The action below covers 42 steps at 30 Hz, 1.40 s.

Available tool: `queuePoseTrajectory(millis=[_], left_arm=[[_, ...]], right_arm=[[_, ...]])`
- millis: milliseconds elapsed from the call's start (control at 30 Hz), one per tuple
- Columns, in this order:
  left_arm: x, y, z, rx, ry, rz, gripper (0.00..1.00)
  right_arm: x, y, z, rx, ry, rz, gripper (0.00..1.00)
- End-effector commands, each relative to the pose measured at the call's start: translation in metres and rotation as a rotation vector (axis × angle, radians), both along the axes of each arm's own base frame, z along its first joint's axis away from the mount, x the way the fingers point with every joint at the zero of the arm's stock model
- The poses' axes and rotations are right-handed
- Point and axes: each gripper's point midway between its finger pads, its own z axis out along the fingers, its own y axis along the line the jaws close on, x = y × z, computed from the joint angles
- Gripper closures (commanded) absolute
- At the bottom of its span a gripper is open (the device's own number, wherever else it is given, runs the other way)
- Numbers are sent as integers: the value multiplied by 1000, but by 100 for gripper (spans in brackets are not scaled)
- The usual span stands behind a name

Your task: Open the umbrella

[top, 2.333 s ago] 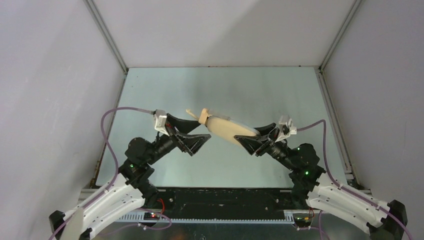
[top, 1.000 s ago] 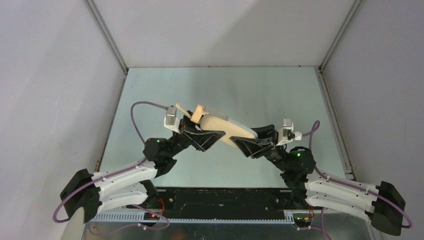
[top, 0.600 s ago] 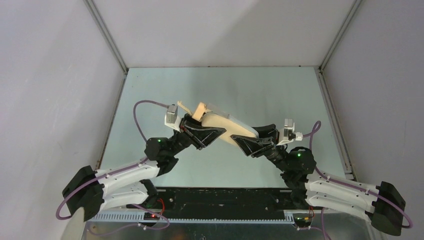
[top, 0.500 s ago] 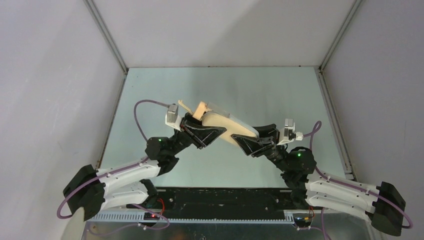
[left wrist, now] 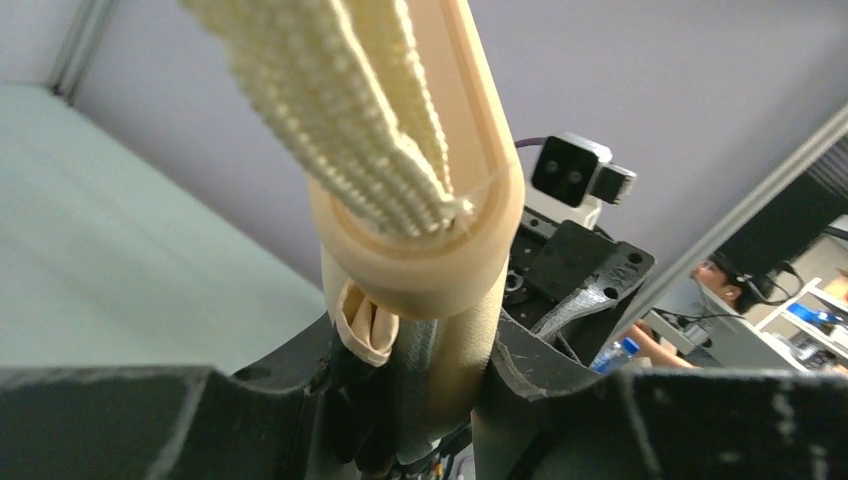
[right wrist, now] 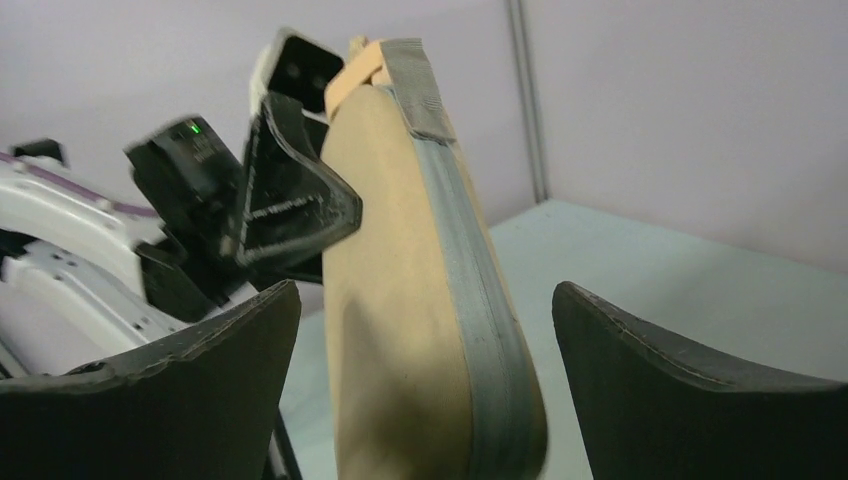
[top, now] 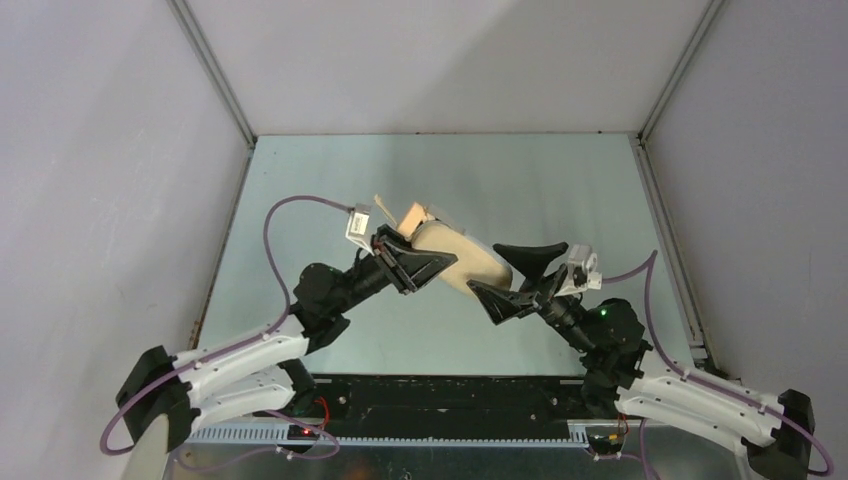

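Top external view: the folded umbrella (top: 462,258) is seen slanting between the two arms, apparently raised off the worktop (top: 330,180). The left fingers (top: 418,268) are pressed onto it just below its stubby handle (top: 414,215), so the handle and its woven strap (left wrist: 330,90) stick out beyond them. In the left wrist view the fabric is seen squeezed between the dark fingers. The right fingers (top: 528,250) are spread wide on either side of the other end of the bundle. In the right wrist view a clear gap is seen on both sides, and nothing is touched. The canopy is wrapped tight and not yet opened, with a grey band (right wrist: 455,230) along one edge.

The bundle is judged light, soft on the outside and stiff along the hidden shaft. The fabric would likely slip or bunch under a pinch. A firmer hold is expected on the hard handle, while the end between the right fingers, or the band, could be taken by them.
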Motion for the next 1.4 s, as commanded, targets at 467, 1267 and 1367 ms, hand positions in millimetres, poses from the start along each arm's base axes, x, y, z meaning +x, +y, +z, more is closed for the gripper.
queuePoseTrajectory(millis=[467,1267,1367], left_arm=[[45,58,6,280,86,186,100],[54,77,-2,238,125,196,100],[54,78,-2,239,126,197,100]], right_arm=[[13,-6,-77,-238,90,-171,1],[44,74,-98,-248,83,-303,19],[47,74,-95,-236,73,-318,27]])
